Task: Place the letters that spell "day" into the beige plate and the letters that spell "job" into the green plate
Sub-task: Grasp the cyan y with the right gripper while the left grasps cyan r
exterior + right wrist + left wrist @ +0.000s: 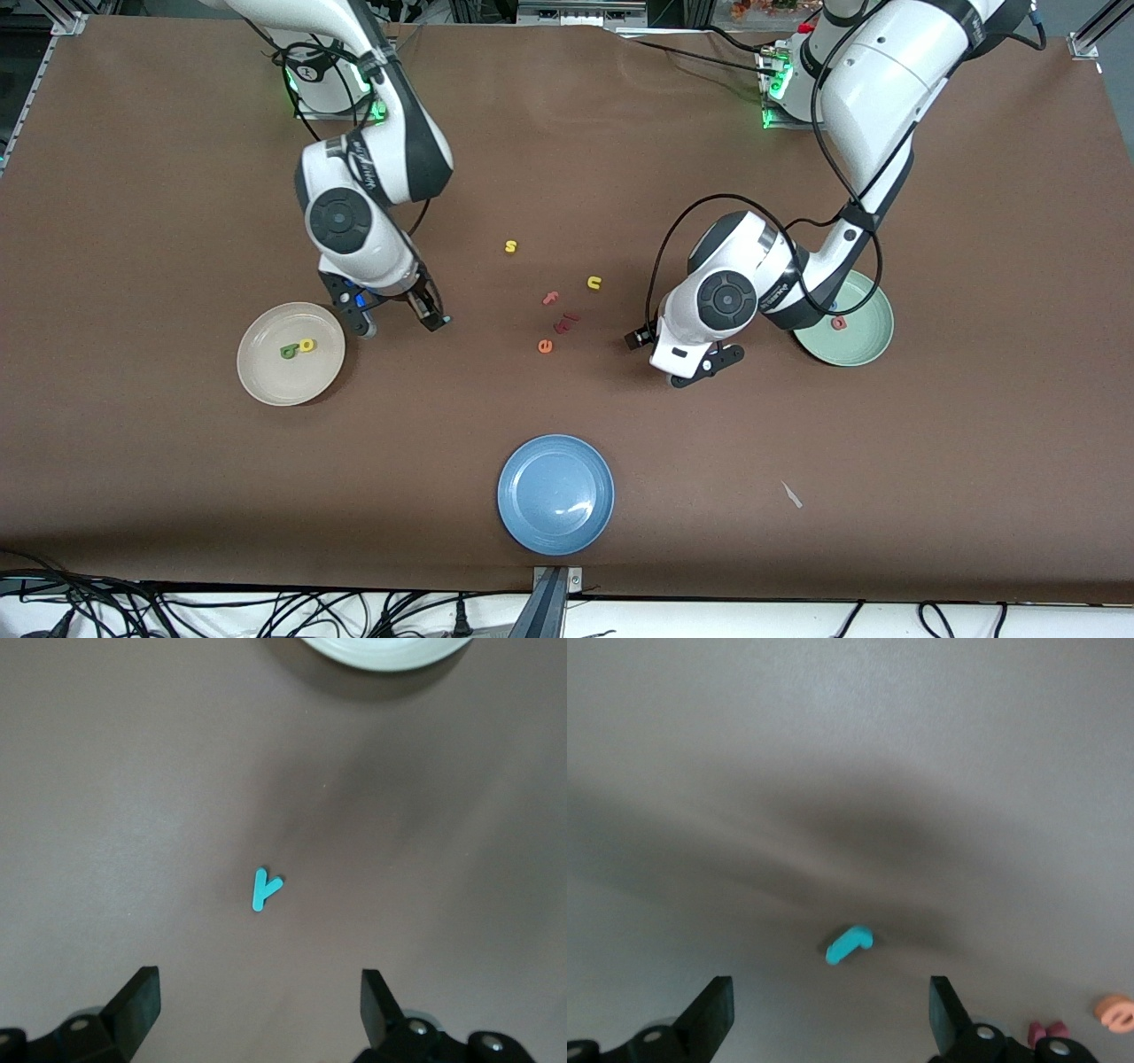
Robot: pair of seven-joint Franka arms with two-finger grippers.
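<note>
On beige plate [266,383]: green "d" [288,352] and yellow "a" [306,345]. Green plate [864,347] has pink "b" [838,323]. Right gripper [397,320] wide over teal "y" [264,889]; left gripper [706,368] wide over teal "j" [849,944]. "o" unseen.

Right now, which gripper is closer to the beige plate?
Right. The right gripper hangs beside the beige plate, over the teal y. The left gripper hangs near the green plate.

You get even, bright overhead light on the matte brown table [797,549]; glare streaks the round glossy blue plate [555,494]; the left wrist view is motion-blurred, with soft shadows.
</note>
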